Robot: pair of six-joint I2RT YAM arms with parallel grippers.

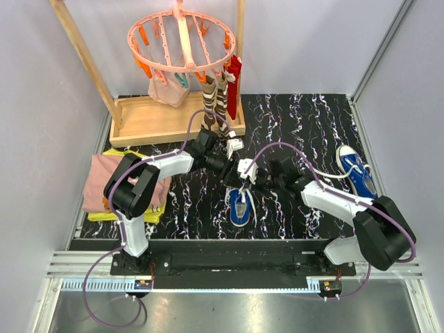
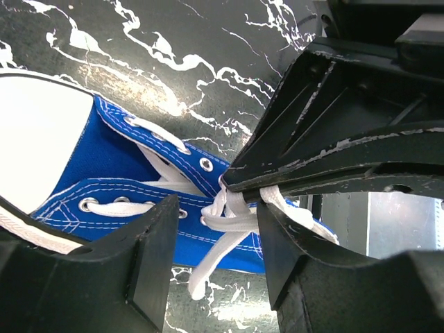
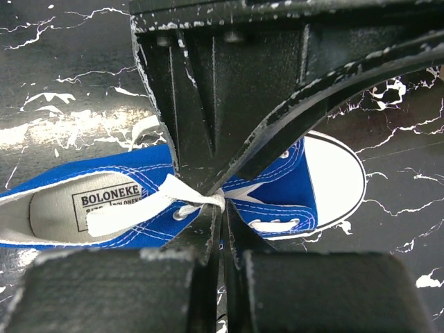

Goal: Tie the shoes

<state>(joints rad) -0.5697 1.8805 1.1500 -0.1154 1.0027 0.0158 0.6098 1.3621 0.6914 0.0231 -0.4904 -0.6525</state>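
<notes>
Right wrist | your right gripper (image 3: 222, 229) clamps lace (image 3: 128, 210) taut over shoe (image 3: 291, 184), near edge | left gripper (image 2: 218, 208) apart, ready to grab

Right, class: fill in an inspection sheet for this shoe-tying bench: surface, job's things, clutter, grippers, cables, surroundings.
Surface: black white-veined marbled mat.
Job's things: blue canvas sneaker with white toe cap at centre; second blue sneaker at right, apart.
Clutter: folded pink and yellow cloths at left; wooden rack with pink peg hanger, striped brown socks.
Grippers: left gripper open around the white lace; right gripper shut on that lace.
Cables: purple cables looping along both arms.
Surroundings: pale walls; metal rail at near edge.
</notes>
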